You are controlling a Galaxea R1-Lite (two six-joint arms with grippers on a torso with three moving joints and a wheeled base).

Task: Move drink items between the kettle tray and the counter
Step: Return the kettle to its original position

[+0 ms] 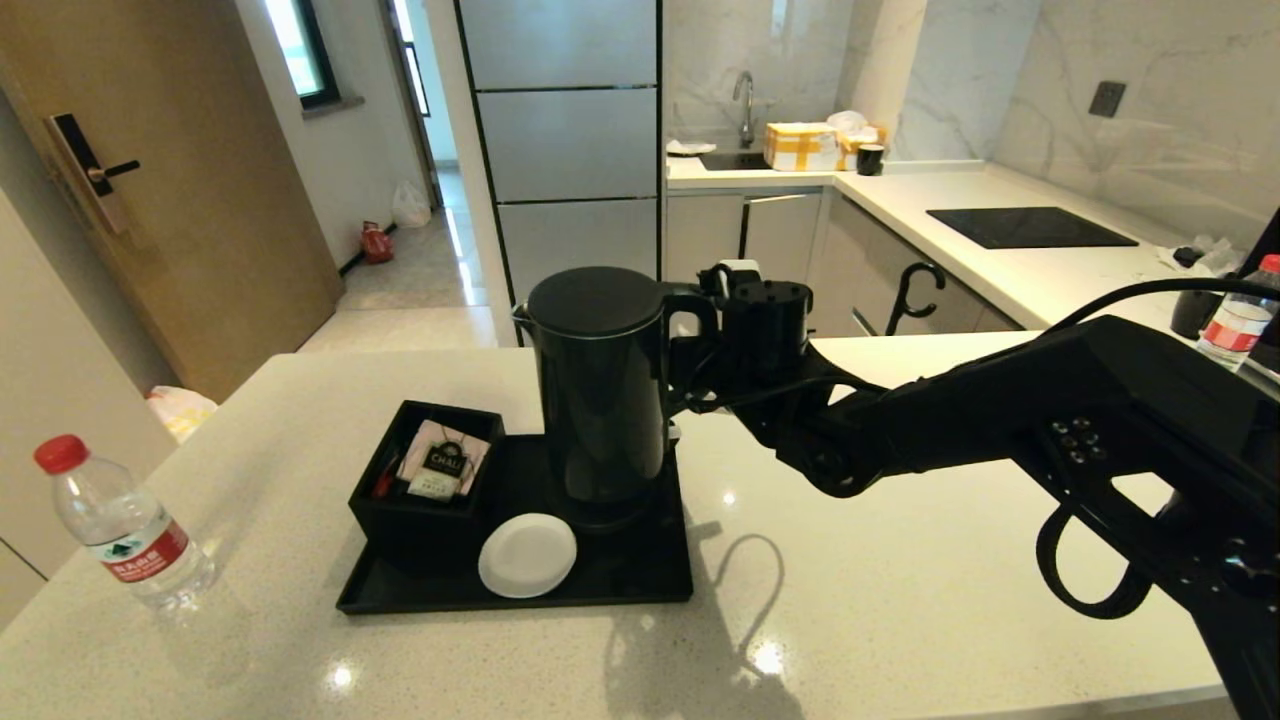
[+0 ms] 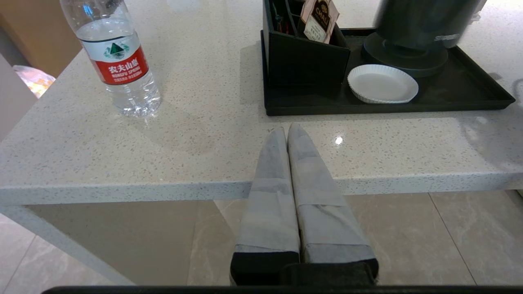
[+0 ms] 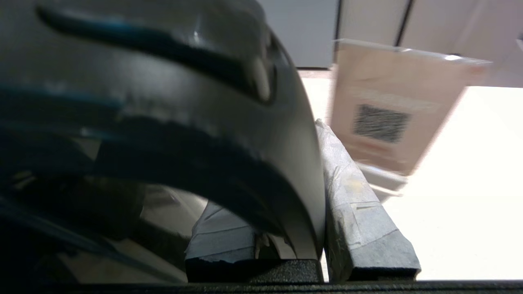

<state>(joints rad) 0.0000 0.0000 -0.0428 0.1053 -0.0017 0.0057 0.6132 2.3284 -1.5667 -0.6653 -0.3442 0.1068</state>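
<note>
The tall black kettle (image 1: 600, 390) is held just above its base on the right half of the flat black kettle tray (image 1: 640, 580), its loop handle (image 3: 229, 134) turned to the right. My right gripper (image 1: 697, 310) is shut on that handle, with one taped finger (image 3: 351, 192) pressed to its outer side and the other mostly hidden behind it. The clear water bottle (image 1: 125, 530) with red cap and label stands upright on the beige counter (image 1: 900, 620), far left of the tray. My left gripper (image 2: 287, 130) hangs shut and empty just off the counter's front edge, between the bottle (image 2: 118, 61) and the tray (image 2: 470, 102).
On the tray's left half sit a black square box (image 1: 425, 490) of tea sachets and a round white coaster (image 1: 527, 555). A card stand (image 3: 392, 110) with a printed code stands behind the kettle. A second bottle (image 1: 1240, 320) and the hob panel (image 1: 1030, 227) lie far right.
</note>
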